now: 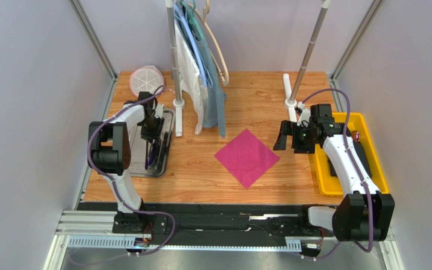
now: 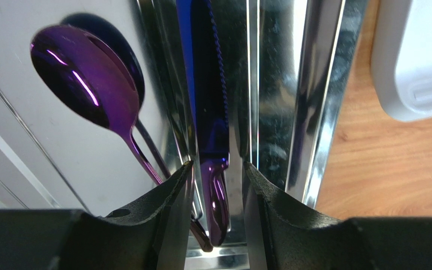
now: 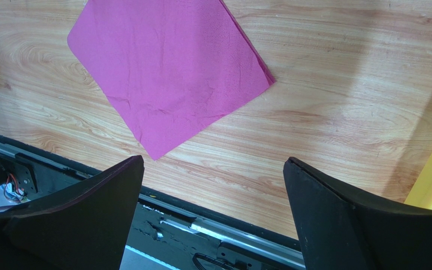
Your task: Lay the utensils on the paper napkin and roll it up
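Note:
The utensils lie in a shiny metal tray [image 1: 136,166] at the left of the table. In the left wrist view a dark-purple spoon [image 2: 83,79] rests bowl-up on the tray floor [image 2: 60,169], and a serrated knife [image 2: 210,101] lies beside it. My left gripper [image 2: 218,166] is down in the tray, open, its fingers either side of the knife's handle with a gap on each side. The paper napkin [image 1: 247,157] lies flat as a magenta diamond at mid-table, with nothing on it. My right gripper [image 1: 285,138] hovers wide open just right of the napkin [image 3: 167,73], holding nothing.
A yellow bin [image 1: 322,180] sits at the right edge under the right arm. Garments hang from a rack [image 1: 201,84] at the back centre, with a second pole [image 1: 308,56] to its right. A round white container [image 1: 146,79] stands behind the tray. A white stand foot [image 2: 421,62] lies by the tray.

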